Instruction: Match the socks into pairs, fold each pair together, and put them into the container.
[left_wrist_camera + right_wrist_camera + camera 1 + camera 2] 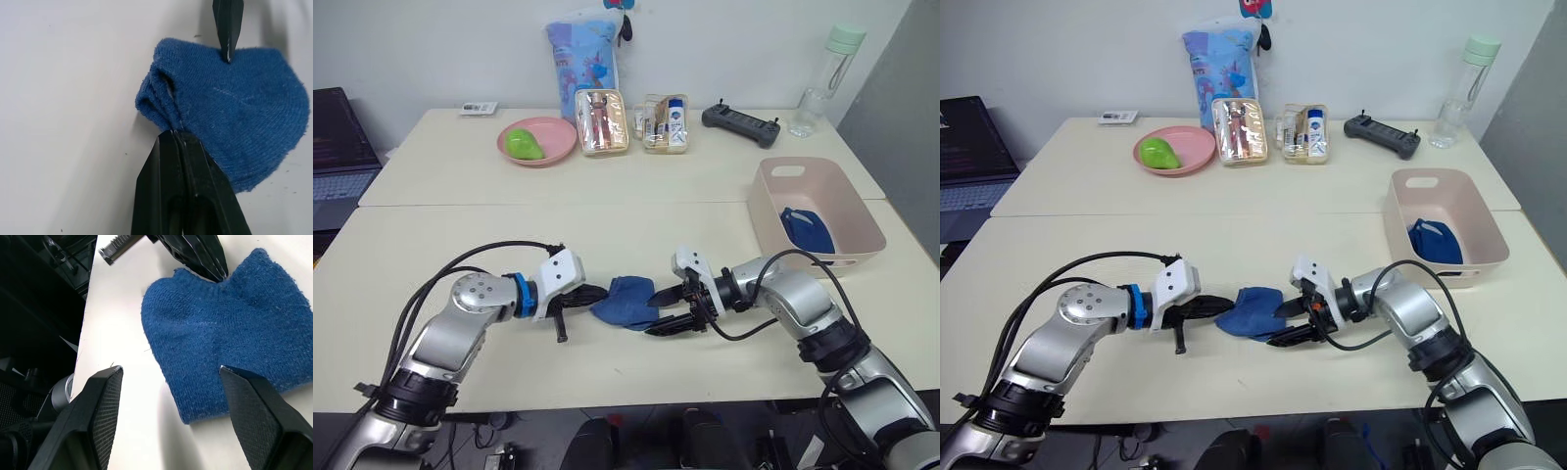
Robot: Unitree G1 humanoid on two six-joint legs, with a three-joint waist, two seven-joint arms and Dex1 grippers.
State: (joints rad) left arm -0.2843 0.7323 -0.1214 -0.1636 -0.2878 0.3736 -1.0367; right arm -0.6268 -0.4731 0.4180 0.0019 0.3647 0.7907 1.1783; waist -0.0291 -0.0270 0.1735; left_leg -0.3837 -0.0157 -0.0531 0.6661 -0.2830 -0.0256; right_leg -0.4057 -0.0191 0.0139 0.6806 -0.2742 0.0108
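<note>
A: Left gripper (182, 134), state?

B: Fingers pressed together, clamped on the gathered cuff edge of the medium-blue sock bundle (622, 302). Left wrist view shows several knit layers pinched at the tips.

A: Right gripper (671, 308)?

B: Fingers spread wide, holding nothing. One fingertip (230, 373) rests on the far side of the bundle from the left gripper's pinch; the other fingertip (113, 370) sits on bare table (460, 225) just beside the cloth. The bundle lies flat on the table between the two grippers.

A: How many socks in that bundle?

B: Cannot tell. Layers show at the cuff, but the count is not readable.

A: Further out from the right gripper?

B: The pink container (862, 217) stands beyond and outward of it, well apart. A dark blue sock bundle (806, 230) lies inside, partly hidden by the container's near wall.

A: Beyond both grippers?

B: Far side of the table: pink plate (553, 149) with a green object (522, 143) on it, two clear pouches (602, 122), a pale-blue printed bag (582, 54) behind them, a black controller (741, 123), and a clear bottle (827, 78). A laptop (337, 147) outward of the left gripper is cut off by the frame edge.
</note>
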